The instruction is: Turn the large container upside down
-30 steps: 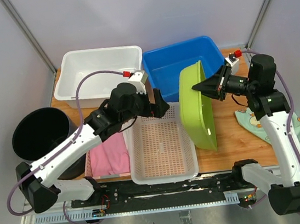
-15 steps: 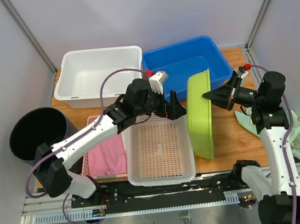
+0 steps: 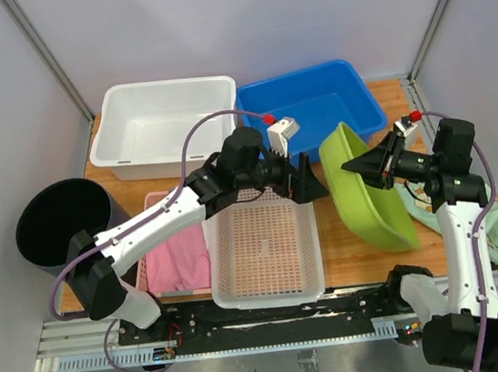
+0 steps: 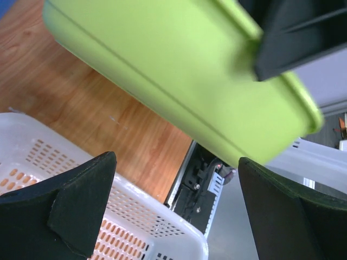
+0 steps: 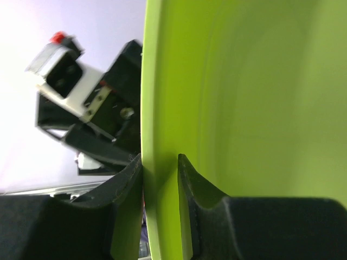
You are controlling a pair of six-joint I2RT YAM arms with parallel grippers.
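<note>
Right claw (image 3: 348, 165) pinching the green container (image 3: 376, 206) by its rim, left claw (image 3: 311, 182) spread wide beside it. Roll slowly, mouth up, onto the worktop (image 3: 335, 248); brace against sliding.

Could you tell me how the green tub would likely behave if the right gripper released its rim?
The green tub stands tilted on one edge, so it would probably tip. It holds its shape, so likely stiff. Its smooth plastic may slip in the right gripper.

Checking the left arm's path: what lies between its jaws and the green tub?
Nothing stands between the left gripper and the green tub; the left wrist view shows only bare wooden table and the white basket's corner below.
</note>
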